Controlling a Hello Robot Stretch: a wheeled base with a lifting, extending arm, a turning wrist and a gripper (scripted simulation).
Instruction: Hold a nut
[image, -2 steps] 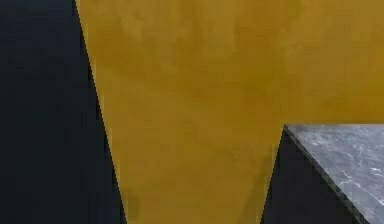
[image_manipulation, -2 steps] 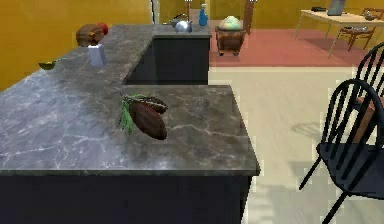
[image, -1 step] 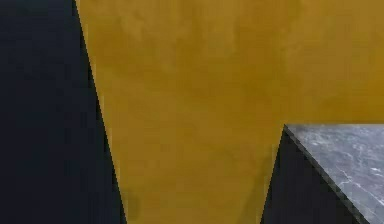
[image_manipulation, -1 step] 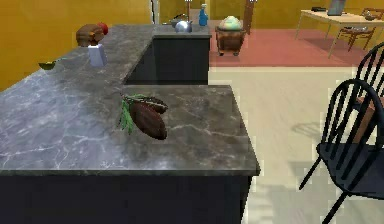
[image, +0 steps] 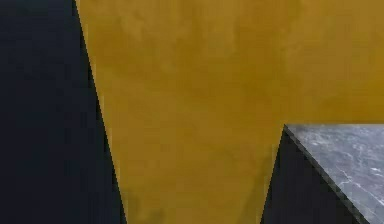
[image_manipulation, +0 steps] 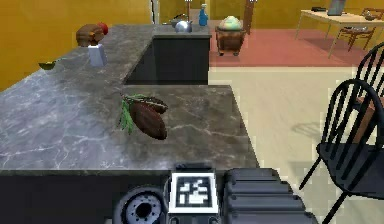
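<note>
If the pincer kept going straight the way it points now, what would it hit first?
Likely the dark brown, green-leaved thing on the grey marbled counter, out beyond the pincer; height is unclear, so it might pass over it.

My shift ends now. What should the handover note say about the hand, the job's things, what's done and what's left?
The hand: its dark body sits at the arm side view's bottom edge; its far end is unclear, so I cannot tell whether it holds anything.
Probable nut: a dark brown oval thing with green strands lies on the grey marble counter.
Done: robot stands at the counter.
Left: grasp that thing and lift it clear.
</note>
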